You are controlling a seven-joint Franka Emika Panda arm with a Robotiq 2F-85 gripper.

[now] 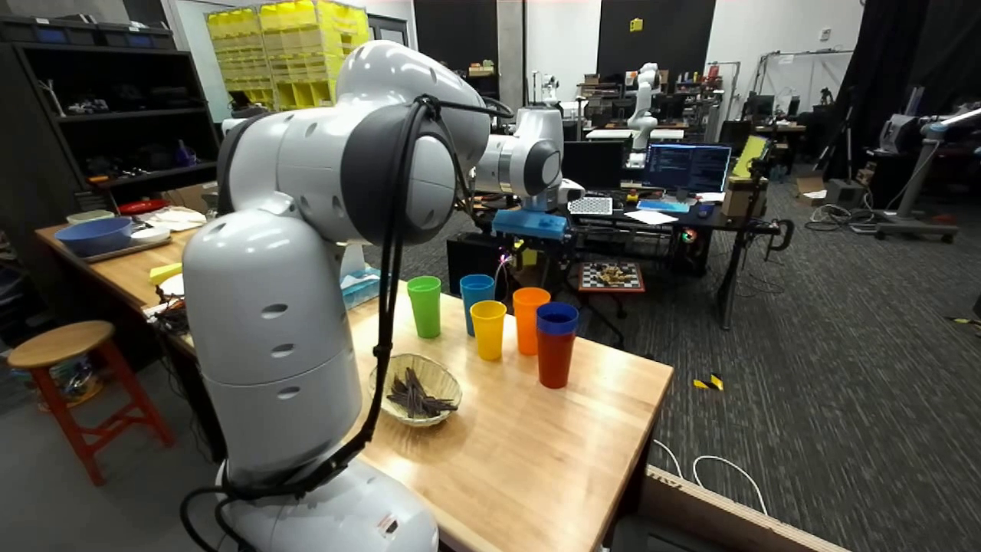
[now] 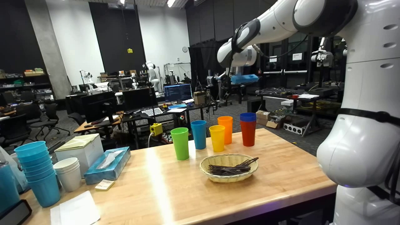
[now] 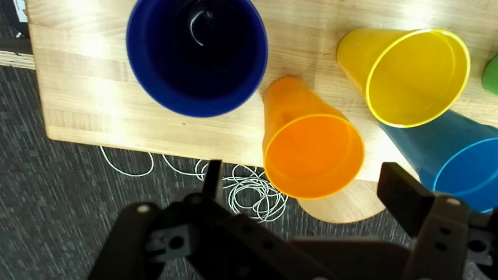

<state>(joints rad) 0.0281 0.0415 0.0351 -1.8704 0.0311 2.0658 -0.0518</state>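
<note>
An orange cup (image 3: 313, 147) is stood upright near the edge of a wooden table (image 2: 187, 200) and, in the wrist view, is framed between the fingertips of the gripper (image 3: 301, 171), whose jaws are spread wide with nothing gripped. On one side of it a red cup (image 1: 555, 364) is placed, with a dark blue cup (image 1: 558, 316) nested in its top; on the other, a yellow cup (image 3: 412, 77) and a blue cup (image 3: 447, 144) are set, the latter partly hidden by the former in the wrist view. At the end of the group a green cup (image 2: 180, 143) is stood. Dark, slender utensils (image 2: 229, 169) are heaped in a woven basket (image 2: 229, 178) nearer the robot arm (image 1: 276, 330). Well apart from the coloured group, a tissue box (image 2: 109, 171) and a stack of light blue cups (image 2: 39, 175) are seen in an exterior view.
</note>
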